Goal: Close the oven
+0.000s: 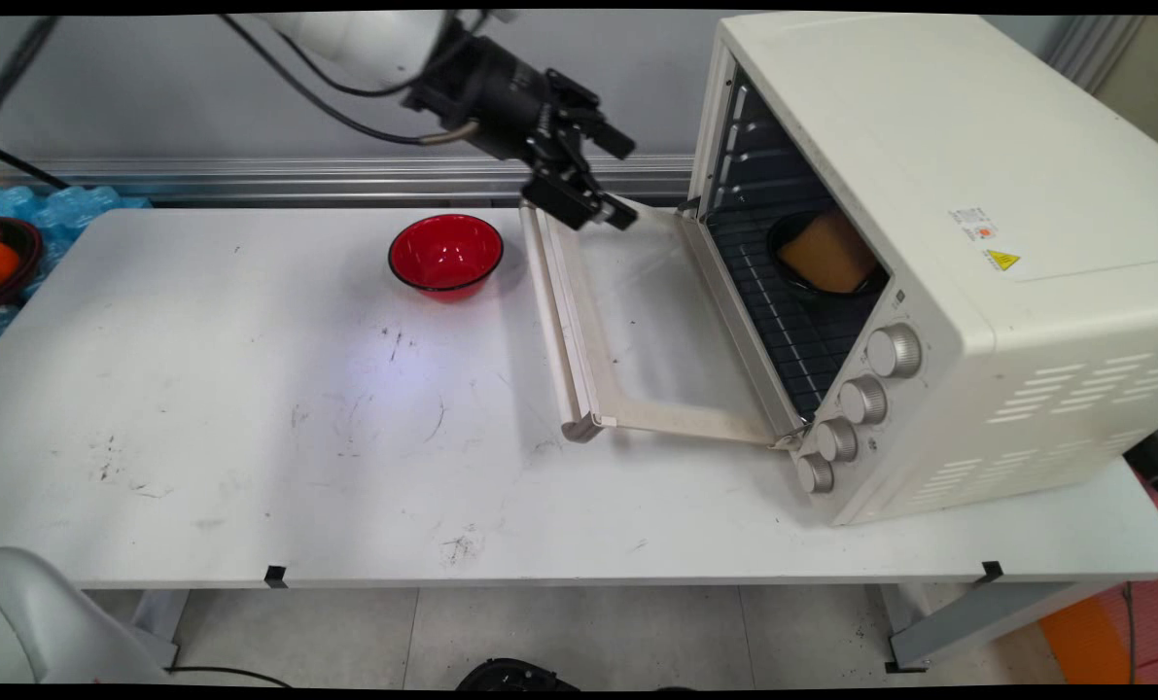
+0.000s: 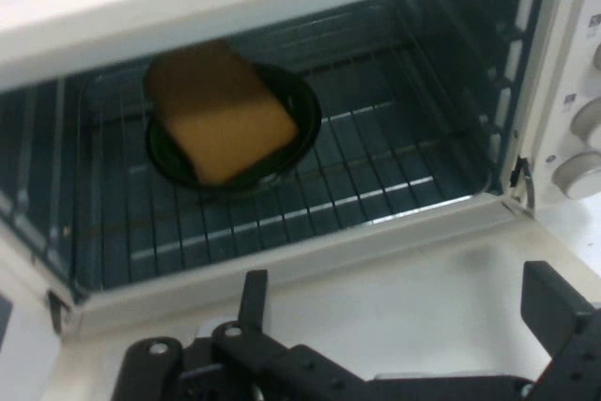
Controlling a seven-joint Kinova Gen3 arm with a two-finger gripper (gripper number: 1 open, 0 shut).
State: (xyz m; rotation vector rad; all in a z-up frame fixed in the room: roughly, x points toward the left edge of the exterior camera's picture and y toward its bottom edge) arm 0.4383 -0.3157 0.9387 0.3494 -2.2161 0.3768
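One black hand [image 1: 606,180] hangs over the far end of a toaster oven's lowered door [image 1: 637,321], its two fingers spread apart and holding nothing. The cream-white oven [image 1: 967,224] stands on the right of the white bench [image 1: 248,437], its door folded flat toward the left and its four silver knobs [image 1: 856,403] lined up on the near front corner. Inside, on the wire rack [image 2: 376,185], sits a dark bowl [image 2: 300,119] carrying a tan block that looks like bread or sponge [image 2: 221,110]; the hand's own camera looks straight into the cavity at it. Left of the door's far end, a red bowl [image 1: 445,255] rests on the bench, apart from the hand. Black cables [image 1: 345,107] trail from the arm, and at the far left edge, off the bench, sit blue packs [image 1: 63,206].
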